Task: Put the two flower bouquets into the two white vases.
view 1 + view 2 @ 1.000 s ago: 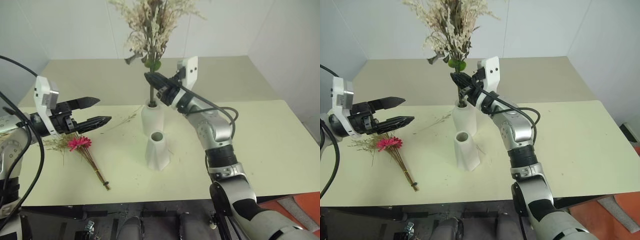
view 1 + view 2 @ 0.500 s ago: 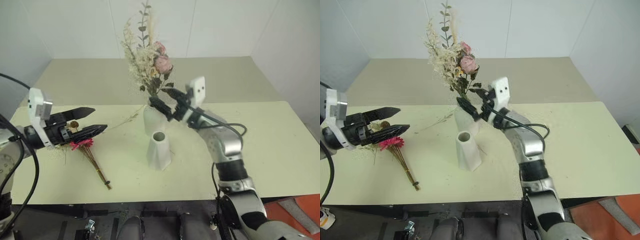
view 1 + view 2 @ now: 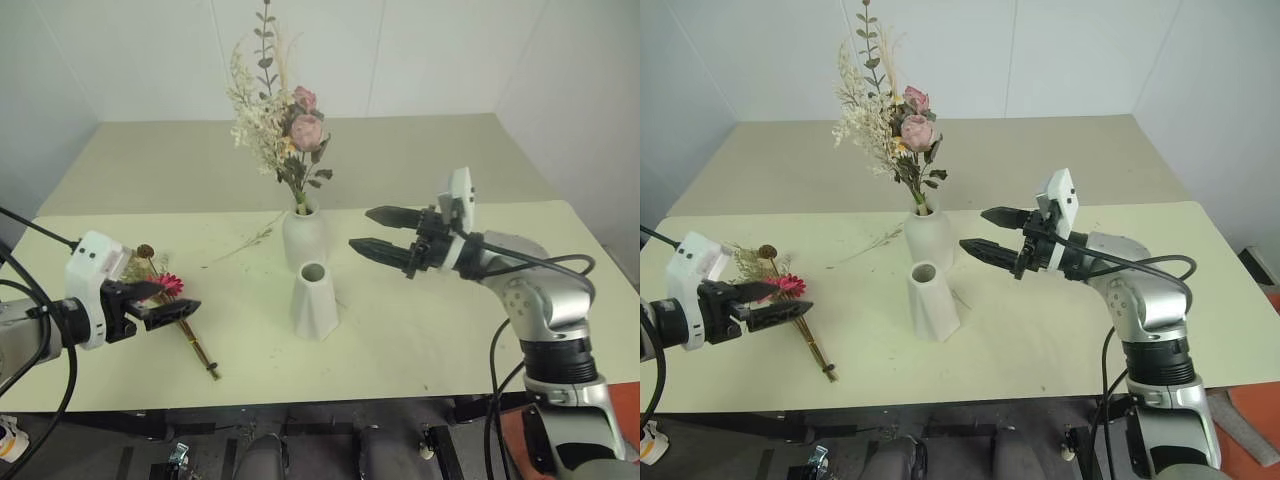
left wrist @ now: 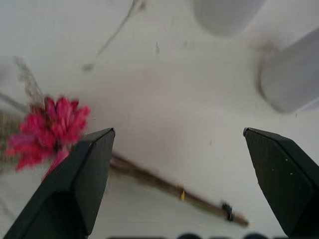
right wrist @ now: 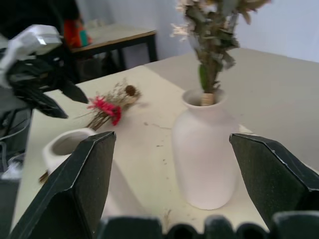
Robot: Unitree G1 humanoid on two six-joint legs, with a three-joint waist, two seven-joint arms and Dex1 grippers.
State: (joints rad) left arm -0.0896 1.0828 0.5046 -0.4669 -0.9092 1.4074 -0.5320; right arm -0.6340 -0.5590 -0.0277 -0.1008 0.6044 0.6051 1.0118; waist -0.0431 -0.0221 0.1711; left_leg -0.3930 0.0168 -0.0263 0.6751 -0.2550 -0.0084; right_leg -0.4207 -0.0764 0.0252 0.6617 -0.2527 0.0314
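Two white vases stand mid-table in the eye views: bottle-shaped vase [image 3: 303,236] holds the rose bouquet [image 3: 283,130] upright; tapered vase [image 3: 314,300] just in front, empty; daisy bouquet [image 3: 172,310] lies flat on the table [image 3: 420,330]; left pincer [image 3: 168,304] spread just over it; right pincer [image 3: 385,230] spread, apart from the vases. Left wrist view: daisy bloom [image 4: 46,130] beside one finger. Right wrist view: rose stems sit in the neck.

Rose bouquet [image 3: 285,125] stands in the rear vase [image 3: 304,238]; the second vase [image 3: 314,300] sits before it; daisy bouquet [image 3: 172,300] lies on the table [image 3: 420,330], left.
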